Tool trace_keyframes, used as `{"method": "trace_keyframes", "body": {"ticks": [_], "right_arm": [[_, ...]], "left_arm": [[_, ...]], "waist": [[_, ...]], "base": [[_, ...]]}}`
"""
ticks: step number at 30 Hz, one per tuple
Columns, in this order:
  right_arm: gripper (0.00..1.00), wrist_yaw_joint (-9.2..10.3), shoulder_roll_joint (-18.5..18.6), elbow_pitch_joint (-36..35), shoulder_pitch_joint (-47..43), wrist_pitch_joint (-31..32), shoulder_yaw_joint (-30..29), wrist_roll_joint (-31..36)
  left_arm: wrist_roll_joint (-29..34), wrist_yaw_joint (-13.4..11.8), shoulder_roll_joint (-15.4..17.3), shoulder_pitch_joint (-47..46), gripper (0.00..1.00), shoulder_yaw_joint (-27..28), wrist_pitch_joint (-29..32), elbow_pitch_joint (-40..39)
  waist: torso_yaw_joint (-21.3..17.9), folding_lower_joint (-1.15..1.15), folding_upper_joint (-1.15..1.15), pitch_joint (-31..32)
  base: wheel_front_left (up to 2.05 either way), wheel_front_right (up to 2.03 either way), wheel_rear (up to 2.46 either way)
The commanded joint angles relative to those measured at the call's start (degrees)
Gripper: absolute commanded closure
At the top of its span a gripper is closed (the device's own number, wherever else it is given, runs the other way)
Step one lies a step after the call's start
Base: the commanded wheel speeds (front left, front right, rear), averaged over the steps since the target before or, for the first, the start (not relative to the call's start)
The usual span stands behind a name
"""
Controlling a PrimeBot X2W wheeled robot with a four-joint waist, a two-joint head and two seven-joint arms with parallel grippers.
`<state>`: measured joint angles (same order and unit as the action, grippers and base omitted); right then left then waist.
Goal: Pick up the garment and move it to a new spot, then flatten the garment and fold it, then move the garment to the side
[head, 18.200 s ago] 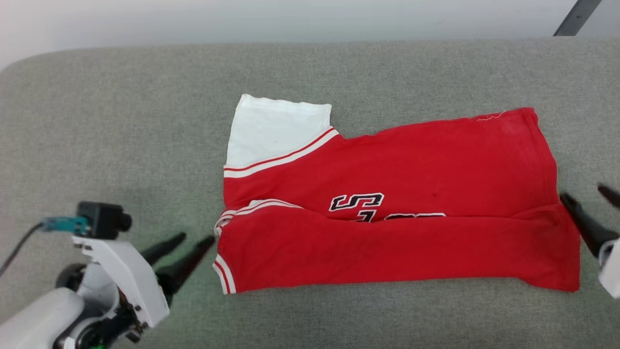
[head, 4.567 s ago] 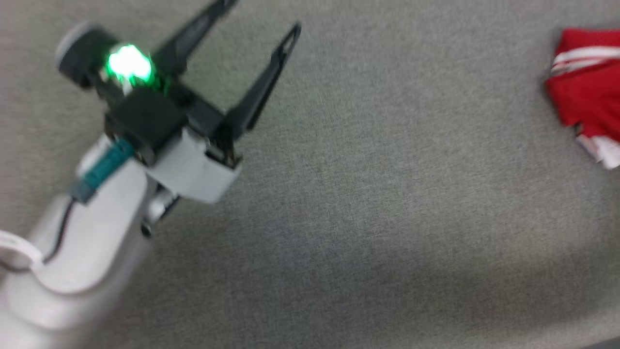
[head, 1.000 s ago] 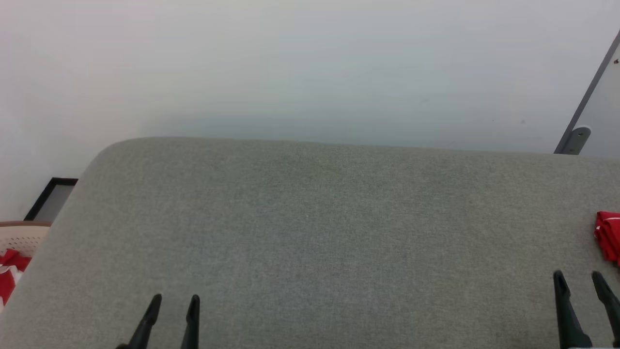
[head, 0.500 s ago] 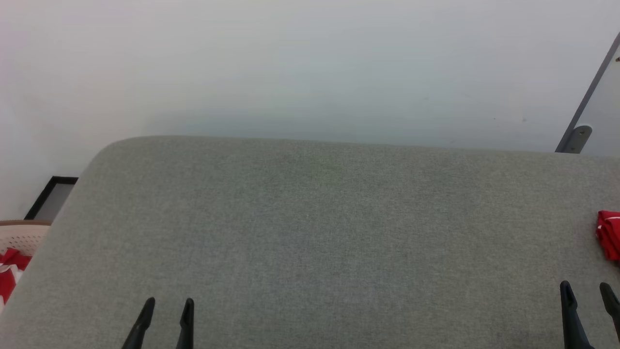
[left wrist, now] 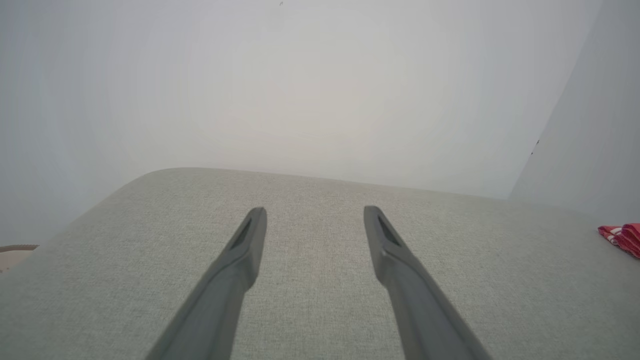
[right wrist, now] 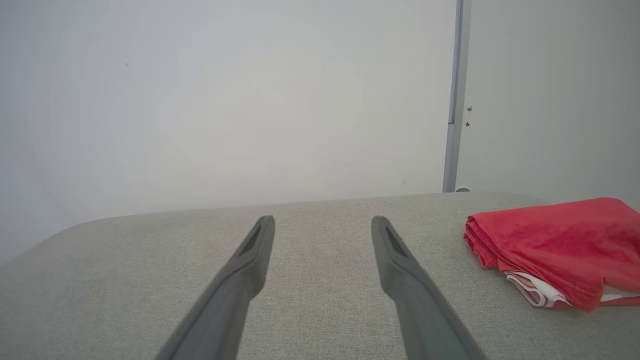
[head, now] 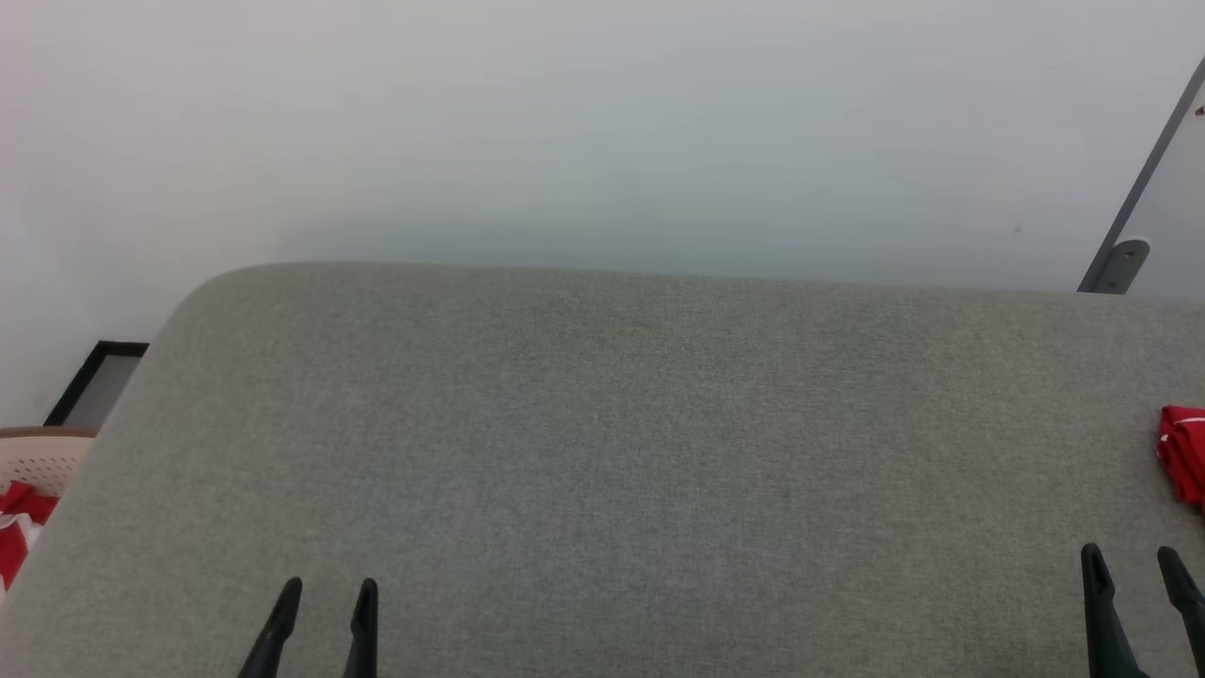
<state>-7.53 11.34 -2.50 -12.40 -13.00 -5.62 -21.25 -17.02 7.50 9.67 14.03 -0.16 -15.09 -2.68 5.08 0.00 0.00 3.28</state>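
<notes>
Garment (right wrist: 550, 245) — one, folded — on grey cushion (right wrist: 325, 300)

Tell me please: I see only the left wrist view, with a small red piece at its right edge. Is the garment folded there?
Observer: Yes. In the right wrist view the garment lies as a compact folded bundle, red on top, with white layers showing at its lower edge.
Operator: Does the right gripper hold it?
Observer: No. The right gripper is open and empty. The bundle lies apart from it, to its right in that view.
Operator: Is any other cloth near?
Observer: In the head view, past the left edge of the gray surface, a beige perforated basket has a red-white cloth, apparently inside it.
</notes>
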Motion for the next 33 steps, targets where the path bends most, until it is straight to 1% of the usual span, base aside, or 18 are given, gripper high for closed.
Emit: {"method": "trace_keyframes", "body": {"ticks": [1, 18, 19, 23, 33], "right_arm": [[0.00, 0.10, -0.2, 0.1, -0.1, 0.1, 0.0, -0.3], [0.00, 0.10, 0.1, 1.3, 1.3, -0.4, 1.5, -0.9], [1.00, 0.00, -0.1, 1.2, 0.9, -0.1, 1.4, -0.5], [1.00, 0.00, -1.1, 3.4, 0.2, 0.0, 1.7, -0.5], [1.00, 0.01, -2.0, 5.1, 2.7, 2.5, 1.5, -10.3]], "left_arm": [[0.2, 0.0, 0.0, -0.3, 0.00, 0.0, 0.0, 0.0], [0.0, 0.0, -0.7, -0.5, 0.00, 1.1, 0.0, 0.3], [0.0, 0.0, -0.6, -0.2, 1.00, 1.0, 0.0, 0.3], [-0.2, 0.0, -1.2, 0.4, 1.00, 0.5, 0.0, 2.5], [-11.0, -0.1, -1.5, -2.3, 1.00, 0.7, 2.4, 4.2]], "waist": [[0.0, 0.00, 0.00, 0.0], [0.0, 0.00, 0.00, 0.1], [0.0, 0.00, 0.00, 0.1], [0.0, 0.00, 0.00, 0.1], [-0.4, 0.00, 0.00, -0.2]], "base": [[0.00, 0.00, 0.00], [0.00, 0.00, 0.00], [0.00, 0.00, 0.00], [0.00, 0.00, 0.00], [0.00, 0.00, 0.00]]}}
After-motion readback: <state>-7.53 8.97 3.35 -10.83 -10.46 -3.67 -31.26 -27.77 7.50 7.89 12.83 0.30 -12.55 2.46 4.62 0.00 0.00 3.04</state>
